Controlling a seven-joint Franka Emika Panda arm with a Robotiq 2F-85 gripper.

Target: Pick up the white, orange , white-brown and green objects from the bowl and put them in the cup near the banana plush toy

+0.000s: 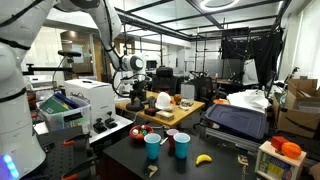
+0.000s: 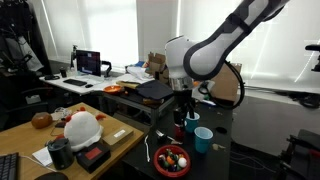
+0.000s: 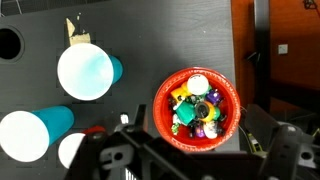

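1. Count: one red bowl [image 3: 160, 100], three cups, one banana plush toy [image 1: 204, 158] and one claw [image 3: 190, 150]. Two of the cups are blue with pale insides [image 3: 88, 72] [image 3: 30, 135]. The third cup [image 3: 68, 150] is half hidden behind the claw's body.
2. The bowl holds a heap of small objects [image 3: 197, 108]. A white one [image 3: 199, 84] and a green one [image 3: 183, 118] can be made out, along with yellow, purple and black bits. They are too small and too crowded to count.
3. In the wrist view the claw's two dark fingers stand spread, with nothing between them. The bowl lies on the dark counter [image 3: 150, 30] just ahead of the claw, below the gap between the fingers.
4. All three cups stand off to one side of the claw, well apart from the bowl's rim.
5. In an exterior view the claw [image 2: 183, 108] hangs above the counter, clear of it, with the bowl [image 2: 172, 158] lower down.
6. The banana plush toy lies beyond the cups from the bowl, nearest one blue cup [image 1: 181, 145].
7. The bowl is round and sits level with its mouth up. The cups stand upright, mouths up. The banana plush toy lies flat, and its curved long axis runs roughly across the counter's front edge in the exterior view.
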